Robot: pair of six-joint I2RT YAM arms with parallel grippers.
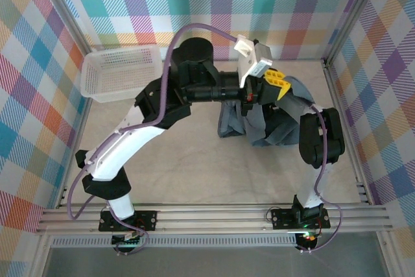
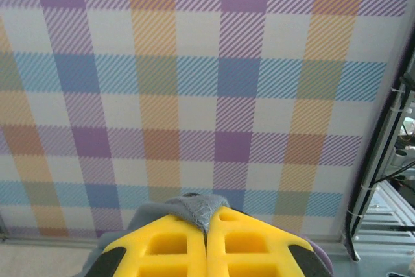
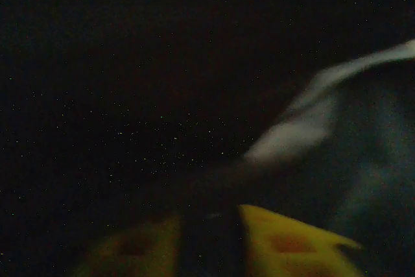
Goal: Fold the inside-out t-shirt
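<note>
The inside-out t-shirt [image 1: 259, 124] is a slate blue-grey bundle hanging in folds at the middle right of the table, its lower part resting on the surface. My left gripper [image 1: 275, 84] reaches across from the left and holds the shirt's top up. In the left wrist view its yellow fingers [image 2: 168, 241] are pressed together, and the left gripper [image 2: 209, 215] pinches a grey seamed edge of the t-shirt [image 2: 194, 204]. The right arm [image 1: 321, 137] bends in towards the cloth from the right. In the dark right wrist view the right gripper [image 3: 211, 225] has its yellow fingers apart, and pale-edged cloth [image 3: 305, 124] lies just ahead.
A white lattice basket [image 1: 123, 72] stands at the back left of the table. Checked walls enclose the workspace on three sides, with aluminium rails [image 1: 214, 215] along the near edge. Bare table surface [image 1: 194, 160] lies in front of the shirt.
</note>
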